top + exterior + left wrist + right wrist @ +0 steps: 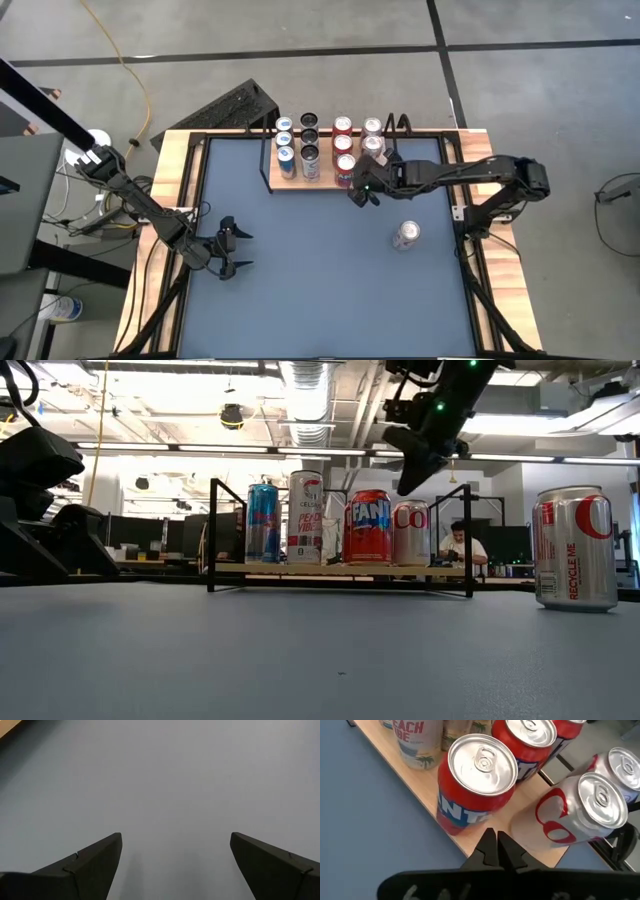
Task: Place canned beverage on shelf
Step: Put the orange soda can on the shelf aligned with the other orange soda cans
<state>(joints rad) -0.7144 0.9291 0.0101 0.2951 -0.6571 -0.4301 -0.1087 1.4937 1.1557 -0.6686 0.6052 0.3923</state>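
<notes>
Right gripper (pixel 358 193) pinched fully together with nothing between its fingers, hanging above the table near the front edge of the shelf (pixel 325 182), a little right of centre in the upper half of the high view. Seen in the low view as a dark tip (pixel 410 478) pointing down over the red can (pixel 367 527) and the silver-and-red can (pixel 410 532) on the board. In the right wrist view, closed tips (pixel 496 845) just short of those two cans, red can (pixel 472 782) centre, silver one (pixel 577 812) to the right.

Left gripper (pixel 232 248) spread wide and holding nothing, low over the blue tabletop (pixel 320 290) at lower left of the high view; only bare surface between its fingers (pixel 95 862).

One loose silver can (pixel 405 235) upright on the table, right of centre, well apart from the shelf; at far right in the low view (pixel 573 547).
</notes>
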